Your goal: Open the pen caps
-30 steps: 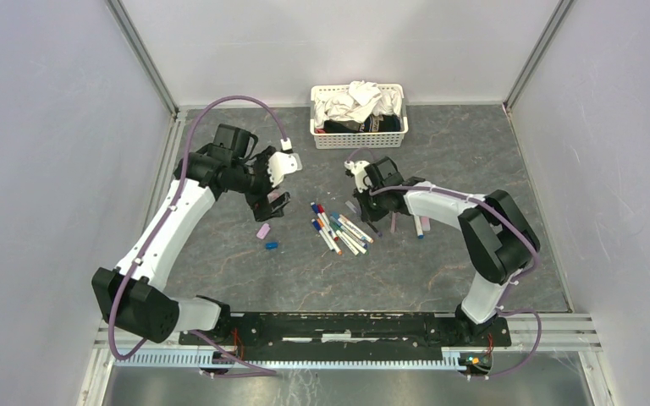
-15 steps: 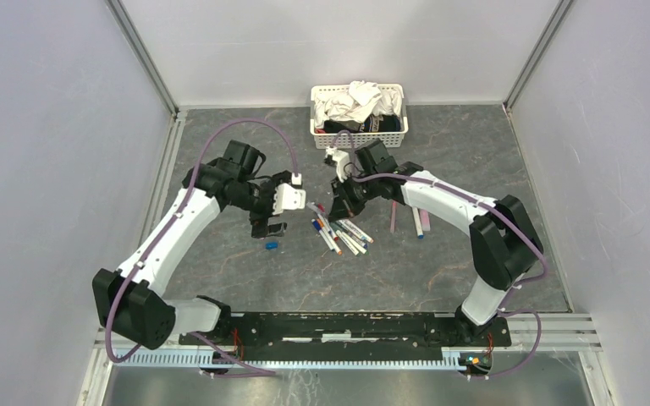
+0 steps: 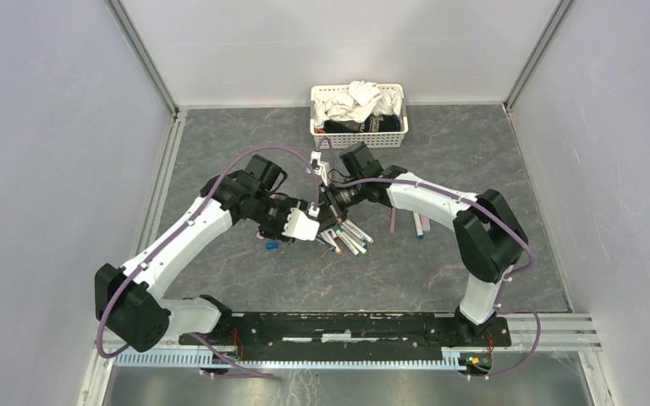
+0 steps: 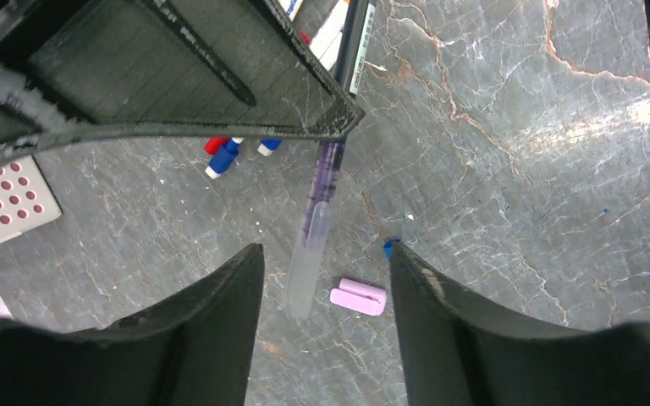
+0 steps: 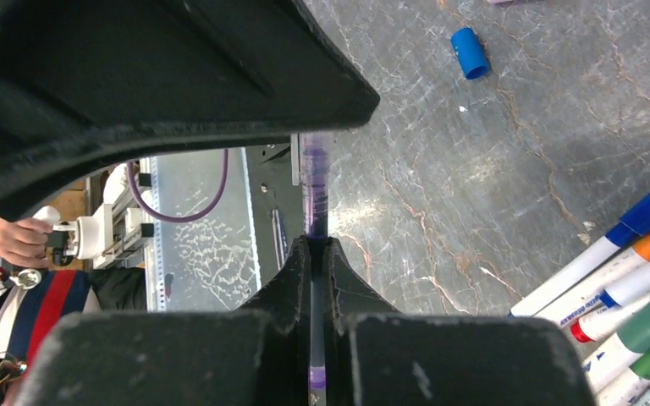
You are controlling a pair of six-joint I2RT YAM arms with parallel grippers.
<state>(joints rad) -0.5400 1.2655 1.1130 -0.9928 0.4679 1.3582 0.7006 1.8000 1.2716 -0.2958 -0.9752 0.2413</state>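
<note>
Gripping purple pen [image 5: 315,182] in right gripper [image 5: 315,245], jaws clamped tight on the barrel. Pen sticks straight out past the fingertips, off the surface [image 3: 440,279], toward my left gripper [image 4: 323,249].

Left gripper: part open. Its fingers [image 4: 220,321] stand either side of the pen's pale, see-through end. A gap shows on both sides, so nothing is touching or held.

From above, both grippers meet mid-surface, just left of the pens [image 3: 349,238].

On the surface:
- Pink cap [image 4: 358,298] lies flat just beside the pen's free end, under the left gripper.
- Blue cap [image 5: 470,52] lies on its side close by, apart from the pink one.
- Pens lie in a loose heap, white barrels with blue, orange, green and red ends. Most look capped.
- Two more pens [image 3: 421,224] lie apart to the right of the heap, beneath my right forearm. Cannot tell whether they are capped.
- White basket [image 3: 360,141] with cloths sits at the far edge, well apart from the pens.
</note>
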